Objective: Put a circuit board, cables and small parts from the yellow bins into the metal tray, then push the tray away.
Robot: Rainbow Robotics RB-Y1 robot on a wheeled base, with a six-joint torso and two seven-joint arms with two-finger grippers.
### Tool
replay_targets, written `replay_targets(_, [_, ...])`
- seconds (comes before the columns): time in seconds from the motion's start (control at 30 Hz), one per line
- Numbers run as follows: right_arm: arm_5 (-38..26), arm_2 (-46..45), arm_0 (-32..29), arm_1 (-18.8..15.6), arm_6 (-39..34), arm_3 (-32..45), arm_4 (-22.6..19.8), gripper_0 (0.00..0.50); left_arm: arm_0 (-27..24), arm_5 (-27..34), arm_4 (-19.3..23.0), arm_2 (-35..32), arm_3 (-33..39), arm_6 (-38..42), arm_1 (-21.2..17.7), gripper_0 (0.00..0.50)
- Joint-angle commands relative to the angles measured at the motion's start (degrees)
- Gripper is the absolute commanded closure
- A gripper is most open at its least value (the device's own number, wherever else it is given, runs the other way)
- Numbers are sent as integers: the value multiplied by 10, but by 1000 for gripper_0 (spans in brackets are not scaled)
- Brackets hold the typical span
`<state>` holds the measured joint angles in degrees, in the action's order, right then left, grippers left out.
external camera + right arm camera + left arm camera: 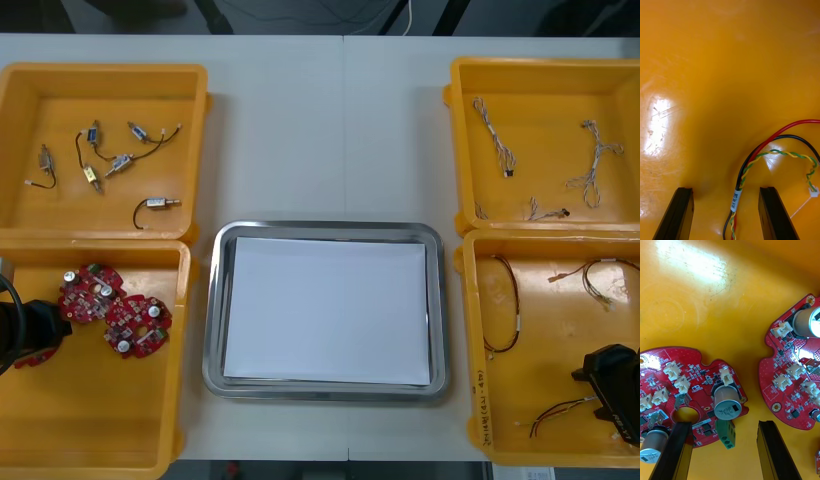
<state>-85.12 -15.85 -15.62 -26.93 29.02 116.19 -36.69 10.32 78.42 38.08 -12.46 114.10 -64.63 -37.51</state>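
My left gripper (32, 328) hangs open in the near left yellow bin (90, 420), at its left side. In the left wrist view its fingers (673, 450) straddle the edge of a round red circuit board (688, 390), with that board's green connector (726, 435) between them. A second board (797, 367) lies beside it. My right gripper (610, 392) is low in the near right yellow bin (550, 350), open. Its fingers (775, 213) stand on either side of a red, black and yellow cable bundle (735, 198). The metal tray (320, 388) sits between the bins, white inside.
The far left bin (30, 90) holds several small metal parts (110, 160) with black wires. Twisted blue and white cables (590, 160) lie in the far right bin (545, 80). More red and yellow cables (505, 305) lie in the near right bin.
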Motion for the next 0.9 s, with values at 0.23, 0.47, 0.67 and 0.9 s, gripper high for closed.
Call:
replay_targets(0.23, [22, 20, -16, 5, -17, -12, -1, 0, 18, -5, -17, 20, 2, 55, 6, 0])
replay_targets(0.47, [23, 21, -16, 5, -17, -12, -1, 0, 18, -5, -20, 23, 2, 55, 6, 0])
replay_targets(0.67, [24, 20, -16, 5, -13, -12, -1, 376, 18, -5, -24, 23, 2, 53, 7, 0])
replay_targets(0.9, [23, 15, -16, 4, -9, -11, -1, 500, 17, -4, -26, 23, 2, 42, 7, 493])
